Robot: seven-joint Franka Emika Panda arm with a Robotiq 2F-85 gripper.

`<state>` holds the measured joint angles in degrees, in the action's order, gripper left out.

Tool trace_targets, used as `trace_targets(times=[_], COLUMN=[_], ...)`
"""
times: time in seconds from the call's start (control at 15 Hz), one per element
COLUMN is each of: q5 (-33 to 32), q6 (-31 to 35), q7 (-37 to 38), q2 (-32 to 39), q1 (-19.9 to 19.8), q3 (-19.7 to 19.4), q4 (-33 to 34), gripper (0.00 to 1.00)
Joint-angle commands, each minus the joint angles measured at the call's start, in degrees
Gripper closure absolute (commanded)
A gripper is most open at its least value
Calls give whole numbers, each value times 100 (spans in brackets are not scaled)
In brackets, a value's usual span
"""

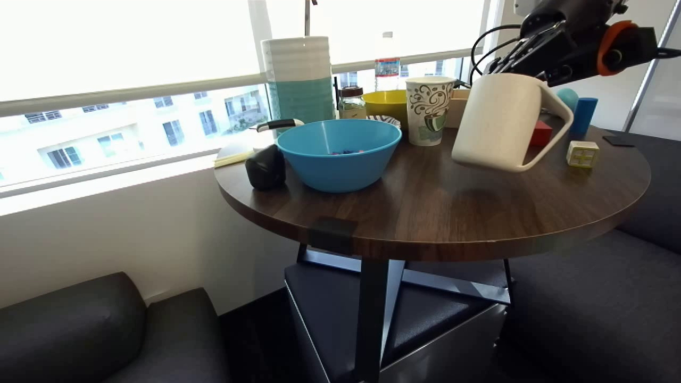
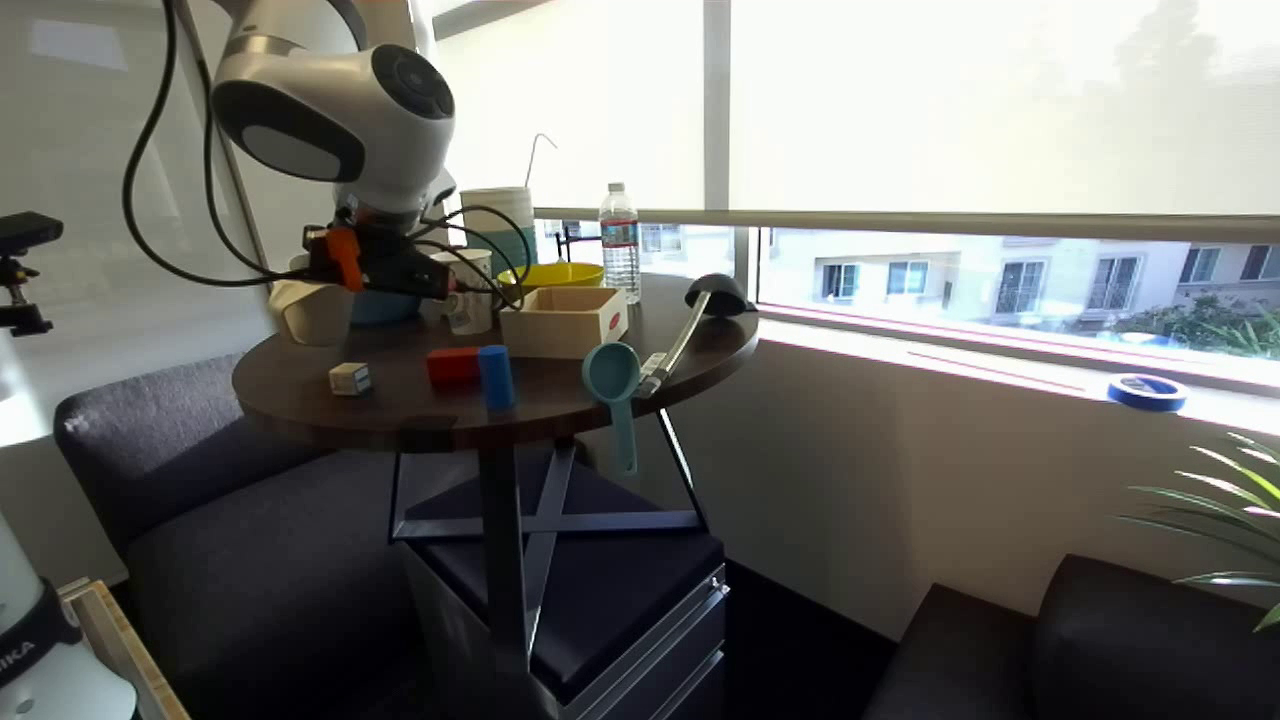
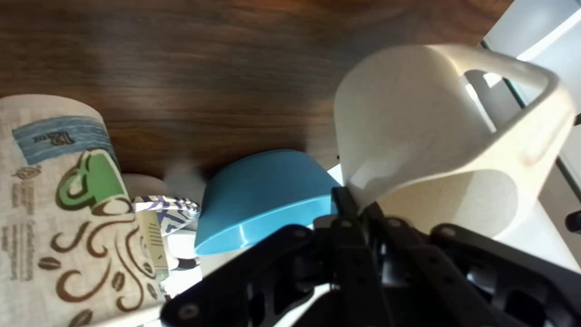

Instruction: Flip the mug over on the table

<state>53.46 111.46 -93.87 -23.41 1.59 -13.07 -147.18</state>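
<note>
The cream-white mug [image 1: 495,122] hangs tilted above the right part of the dark brown round table [image 1: 425,207] in an exterior view. Its base points down and its handle points to the right there. My gripper [image 3: 358,206] is shut on the mug's rim. In the wrist view, which stands upside down, the mug [image 3: 408,113] shows its side, its handle and part of its inside, with the opening toward the gripper. The mug also shows in an exterior view [image 2: 315,312], partly hidden behind the gripper. The fingertips are hidden there.
A patterned paper cup [image 1: 430,111] and a blue bowl [image 1: 340,154] stand near the mug. A white-yellow cube [image 1: 582,154], a red block [image 2: 453,366], a blue cylinder [image 2: 496,378] and a wooden box [image 2: 560,325] also stand on the table. A water bottle [image 2: 620,245] stands behind.
</note>
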Motion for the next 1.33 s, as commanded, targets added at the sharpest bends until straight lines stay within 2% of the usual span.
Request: trace_targets(times=[0.0,0.67,0.87,1.13,1.2,1.27], q5=[731,1975,2007,1898,1856,1837], q6=[158,906,1583,1739,1772,1776], q7=[26,150,310,624,691,734], q2=[329,607,544,510,501,491], q1=[-182,-411,-482,-487,-489,-487], q3=[184,598,773,846,864,869], q4=[-33,-189,-285,-295,-294,-296], gripper=[99,99,99,99,93,68])
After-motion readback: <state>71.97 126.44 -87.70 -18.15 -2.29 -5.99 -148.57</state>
